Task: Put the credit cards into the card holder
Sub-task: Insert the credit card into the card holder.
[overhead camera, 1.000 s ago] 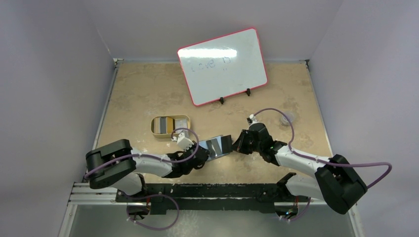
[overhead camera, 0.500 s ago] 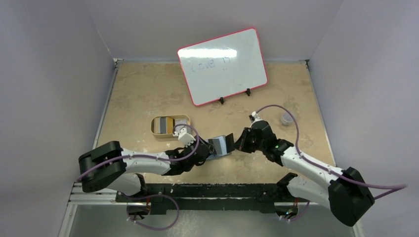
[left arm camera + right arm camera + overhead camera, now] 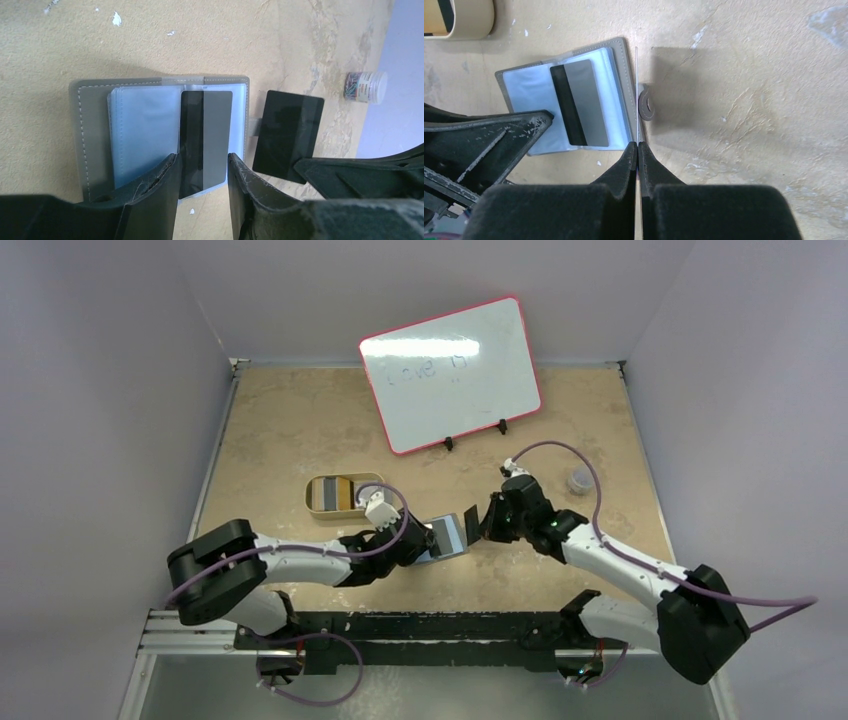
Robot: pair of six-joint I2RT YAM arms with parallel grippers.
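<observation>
Right tool point(image 3: 638, 145) is clamped on a black card point(image 3: 287, 135) beside the open wallet point(image 3: 95, 115); left tool point(image 3: 202, 157) sits apart, straddling its grey card point(image 3: 215, 135).

**One faint scrawl on the whiteboard**

The only writing stands on the red-rimmed whiteboard point(image 3: 450, 375), propped at the far side of the table, a little right of the middle. It is pale handwritten marker in the board's upper half. The first word looks like "Love"; the one or two characters to its right are too faint to make out. The grey card point(image 3: 217, 135) in the card holder point(image 3: 95, 135) and the black card point(image 3: 287, 135) just right of it show plain faces. The small jar point(image 3: 366, 86) on the table's right side is too blurred to read.
</observation>
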